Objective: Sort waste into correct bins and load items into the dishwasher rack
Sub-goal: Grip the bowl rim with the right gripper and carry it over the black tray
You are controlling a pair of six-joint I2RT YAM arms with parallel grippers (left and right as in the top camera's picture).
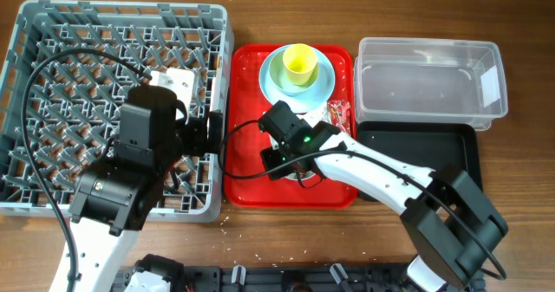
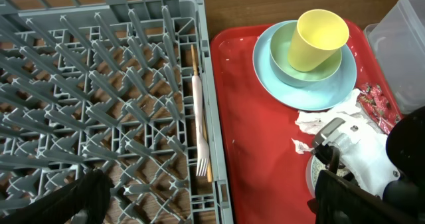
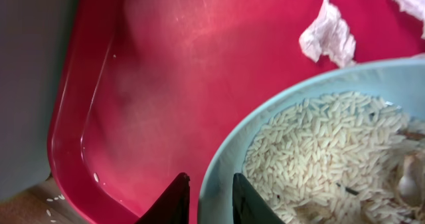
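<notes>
One pale blue round bowl [image 3: 229,151] of beige food scraps [image 3: 319,151] has its rim between the right gripper's closing fingers; two crumpled white paper napkin pieces [image 3: 325,34] are seen ahead. Left gripper [image 1: 211,134]: spread wide.

Overhead looks straight down at the bench [image 1: 286,15]. Wrist views face beyond left claw [image 2: 212,204] and, closer, right claw [image 3: 211,187], sharing the red tray [image 1: 247,184].

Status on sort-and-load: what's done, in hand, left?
Done: fork and chopstick lie in the rack. In hand: right gripper straddles the rim of the scraps bowl on the red tray. Left: napkin, wrapper, plate, second bowl and cup sit on that tray; clear tub and black tray look empty.
</notes>
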